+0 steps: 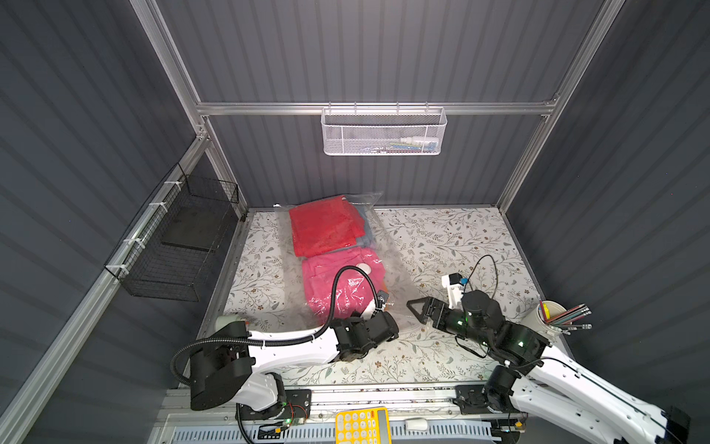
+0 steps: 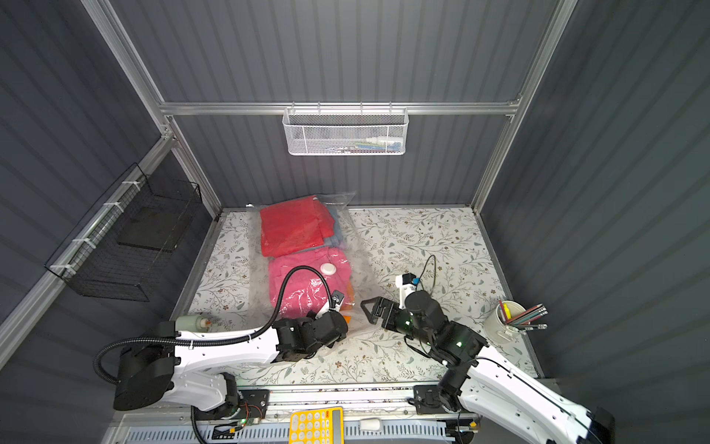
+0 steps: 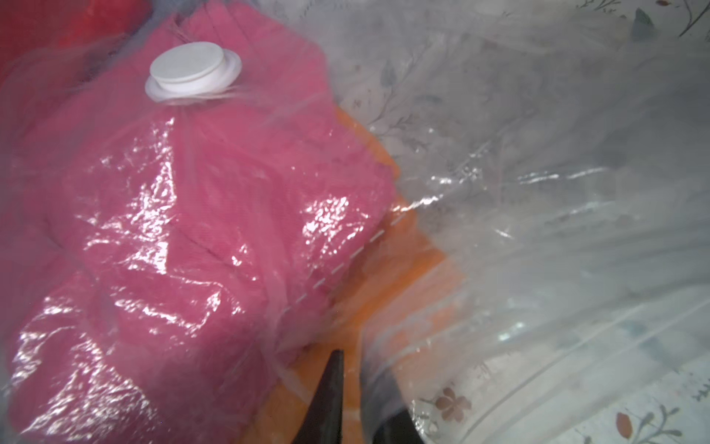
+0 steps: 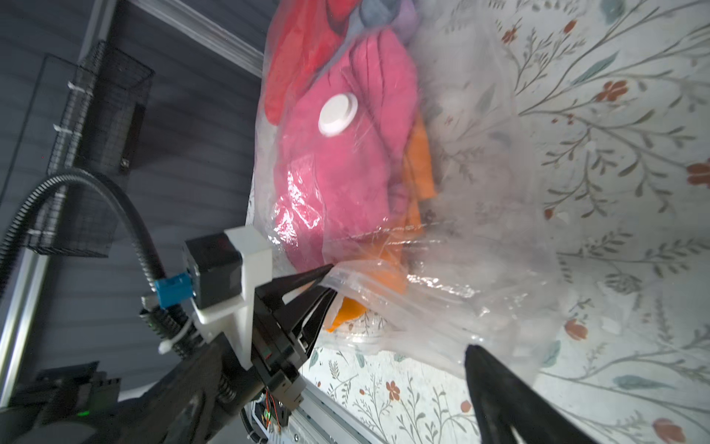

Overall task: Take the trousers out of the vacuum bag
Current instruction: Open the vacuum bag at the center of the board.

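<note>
**Trousers [image 1: 319,280] inside the vacuum bag [image 1: 392,261], left hand [image 4: 330,280] on its edge**

The bag lies on the flowered tabletop [image 1: 442,238], valve cap [image 1: 364,268] up. At its far end sit red trousers [image 1: 322,226], hot pink ones [image 3: 192,230] under the cap, orange ones [image 4: 420,161] beneath them. The left hand is closed on the bag's near plastic edge. The right hand [image 1: 417,311] stands wide open just beside it, holding nothing.

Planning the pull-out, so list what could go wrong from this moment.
1. The left end effector pinches only the thin lip of the clear plastic vacuum bag; it may slip or tear.
2. The folded hot pink trousers and orange trousers lie stacked; pulling one could drag both.
</note>
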Controlling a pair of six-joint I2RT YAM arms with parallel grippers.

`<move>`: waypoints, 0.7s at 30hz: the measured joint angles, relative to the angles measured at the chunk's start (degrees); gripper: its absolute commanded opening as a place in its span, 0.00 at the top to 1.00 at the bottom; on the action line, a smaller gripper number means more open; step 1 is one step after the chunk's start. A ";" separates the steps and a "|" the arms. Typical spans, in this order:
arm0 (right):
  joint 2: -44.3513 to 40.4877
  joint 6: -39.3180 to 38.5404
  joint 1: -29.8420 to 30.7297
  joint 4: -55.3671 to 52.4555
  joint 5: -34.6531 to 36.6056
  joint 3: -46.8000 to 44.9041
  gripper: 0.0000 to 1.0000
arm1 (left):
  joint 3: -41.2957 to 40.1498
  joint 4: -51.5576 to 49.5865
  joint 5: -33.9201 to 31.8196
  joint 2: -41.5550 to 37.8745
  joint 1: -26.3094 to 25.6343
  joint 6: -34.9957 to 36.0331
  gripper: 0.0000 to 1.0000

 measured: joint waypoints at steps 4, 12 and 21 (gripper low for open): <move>5.22 2.91 5.44 4.17 2.25 -0.07 0.01 | 0.11 1.40 0.11 0.17 0.48 0.63 0.85; 11.63 9.11 8.00 15.56 5.38 -5.51 0.01 | 0.11 2.47 1.31 0.15 0.85 1.22 0.84; 16.35 11.56 6.54 25.33 9.73 -8.22 0.01 | -1.11 2.32 3.63 -2.27 0.96 1.42 0.49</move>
